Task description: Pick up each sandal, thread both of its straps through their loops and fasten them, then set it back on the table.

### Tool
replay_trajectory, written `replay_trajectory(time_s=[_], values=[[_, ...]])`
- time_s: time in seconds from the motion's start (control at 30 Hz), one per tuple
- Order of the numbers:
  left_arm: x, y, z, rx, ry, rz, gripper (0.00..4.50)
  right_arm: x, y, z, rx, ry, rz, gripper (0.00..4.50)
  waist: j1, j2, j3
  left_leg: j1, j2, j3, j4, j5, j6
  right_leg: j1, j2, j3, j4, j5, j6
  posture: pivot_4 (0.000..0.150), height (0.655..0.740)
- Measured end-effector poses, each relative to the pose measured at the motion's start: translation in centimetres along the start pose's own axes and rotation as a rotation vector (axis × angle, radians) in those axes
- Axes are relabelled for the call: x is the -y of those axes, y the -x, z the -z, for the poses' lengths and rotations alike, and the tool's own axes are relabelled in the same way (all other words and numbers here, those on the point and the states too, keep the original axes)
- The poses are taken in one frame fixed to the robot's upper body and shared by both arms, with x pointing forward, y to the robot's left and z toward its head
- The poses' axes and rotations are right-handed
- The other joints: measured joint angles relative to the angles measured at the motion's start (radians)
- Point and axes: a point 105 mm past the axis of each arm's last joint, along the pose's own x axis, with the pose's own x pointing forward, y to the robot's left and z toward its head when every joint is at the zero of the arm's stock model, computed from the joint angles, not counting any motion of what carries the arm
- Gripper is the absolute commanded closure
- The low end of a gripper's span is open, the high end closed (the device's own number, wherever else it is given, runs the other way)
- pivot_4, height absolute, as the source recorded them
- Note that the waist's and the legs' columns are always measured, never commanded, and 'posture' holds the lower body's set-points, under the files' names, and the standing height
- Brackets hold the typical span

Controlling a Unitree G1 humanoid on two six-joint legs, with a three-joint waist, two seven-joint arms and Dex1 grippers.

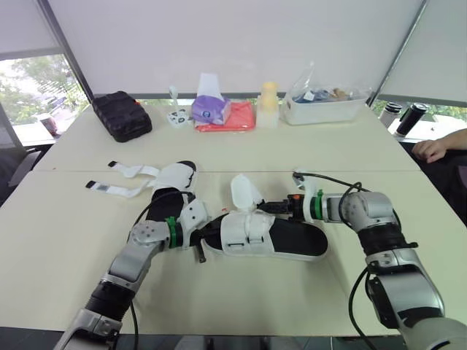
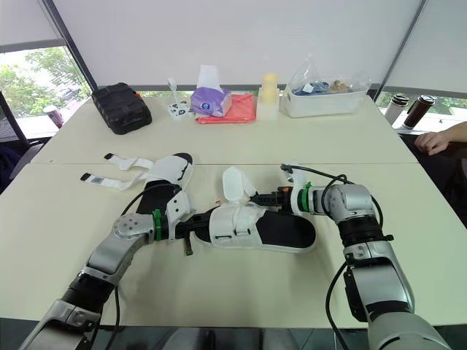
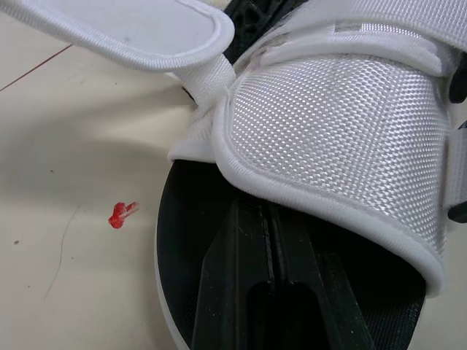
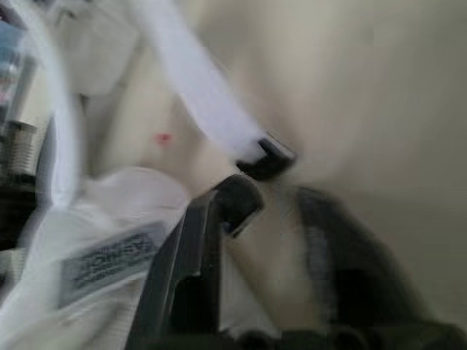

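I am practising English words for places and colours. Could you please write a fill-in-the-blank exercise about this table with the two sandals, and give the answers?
1. The black case lies at the far ____ corner of the table.
2. The tissue box is ____ in colour.
3. The far sandal has ____ loose straps spread out on the table.
4. The left gripper and the right gripper are both at the ____ sandal.

Answers: left; purple; two; near.

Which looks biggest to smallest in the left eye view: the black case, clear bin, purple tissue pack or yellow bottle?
About alike on top: clear bin and black case; then purple tissue pack; smallest, yellow bottle.
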Motion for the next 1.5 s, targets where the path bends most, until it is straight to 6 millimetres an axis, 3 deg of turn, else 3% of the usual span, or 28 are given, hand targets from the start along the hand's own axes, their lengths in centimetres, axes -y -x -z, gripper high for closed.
replay_trajectory(time_s=[0.1,0.17,0.27,0.37,0.47,0.57,0.93,1.07,1.2,1.3,1.4,1.5], values=[[0.0,0.0,0.0,0.001,0.000,-0.001,4.50,-0.4,0.1,-0.4,0.013,0.019,-0.015,0.05,0.001,0.000,0.000,0.000,0.000,0.000,0.000,0.000,0.000,0.001,0.000,0.000,0.000,0.000,0.000,0.150,0.7400],[0.0,0.0,0.0,0.002,-0.002,-0.001,4.50,0.2,0.7,-1.2,0.063,0.030,0.014,0.05,0.002,0.000,0.000,0.000,0.000,0.000,0.000,0.000,0.000,0.000,0.000,0.000,0.000,0.000,0.000,0.150,0.7400],[0.0,0.0,0.0,0.002,-0.004,0.004,4.50,1.7,3.1,-4.0,0.212,0.016,0.065,0.05,0.001,0.001,0.000,-0.001,-0.001,0.000,0.000,0.000,0.000,-0.001,0.000,0.000,0.000,0.000,0.000,0.150,0.7400],[-0.1,0.3,0.0,-0.006,-0.009,0.009,4.50,0.2,4.1,-6.4,0.295,0.043,-0.001,0.05,-0.004,0.001,0.000,-0.001,0.001,0.000,-0.001,0.000,0.000,-0.001,0.001,0.000,0.000,0.000,0.000,0.150,0.7400],[-0.3,0.2,0.0,-0.010,-0.010,0.011,4.50,-2.6,2.0,-5.8,0.250,0.038,-0.137,0.05,-0.005,0.001,0.000,0.000,0.002,0.000,-0.001,0.000,0.000,-0.001,0.001,0.000,0.001,0.000,0.000,0.150,0.7400],[-0.4,0.0,-0.2,-0.004,-0.012,0.014,4.50,-4.2,-0.3,-4.4,0.174,-0.005,-0.214,0.05,-0.001,0.001,0.000,-0.001,0.001,0.000,0.000,0.001,-0.001,-0.002,0.001,0.000,0.003,0.000,0.000,0.150,0.7400],[-0.2,0.2,0.0,-0.002,-0.013,0.005,4.50,-4.4,-1.0,-3.3,0.132,-0.049,-0.250,0.05,-0.004,0.001,0.000,-0.001,-0.002,0.000,-0.001,0.001,-0.001,-0.003,-0.001,0.000,0.003,0.000,0.000,0.150,0.7400],[-0.2,0.2,0.0,-0.002,-0.013,0.004,4.50,-5.6,-2.5,-2.6,0.094,-0.141,-0.344,0.05,-0.006,0.001,0.000,-0.001,-0.002,0.000,-0.001,0.001,-0.001,-0.004,-0.001,0.000,0.004,0.000,0.000,0.150,0.7400],[-0.3,0.1,0.0,0.002,-0.010,-0.003,4.50,-6.9,-4.3,-4.4,0.108,-0.214,-0.385,0.05,-0.005,0.001,0.000,-0.001,-0.002,0.000,0.000,0.001,-0.002,-0.005,-0.001,0.001,0.007,0.000,0.000,0.150,0.7400],[-0.3,0.0,-0.1,0.005,-0.009,-0.007,4.50,-6.5,-5.0,-5.9,0.155,-0.276,-0.359,0.05,-0.002,0.001,0.000,-0.001,-0.004,-0.001,0.000,0.001,-0.002,-0.005,-0.002,0.001,0.007,0.000,0.000,0.150,0.7400],[-0.2,0.0,-0.1,0.009,-0.012,-0.011,4.50,-5.1,-5.6,-6.3,0.195,-0.341,-0.289,0.93,-0.004,0.001,0.000,-0.001,-0.005,0.000,-0.001,0.001,-0.002,-0.005,-0.004,0.001,0.008,0.000,0.000,0.150,0.7400],[0.0,0.1,-0.1,0.010,-0.012,-0.020,4.50,-4.0,-6.0,-5.8,0.197,-0.361,-0.231,2.39,-0.008,0.001,0.000,-0.002,-0.006,0.000,-0.001,0.001,-0.002,-0.006,-0.004,0.001,0.008,0.000,0.000,0.150,0.7400]])
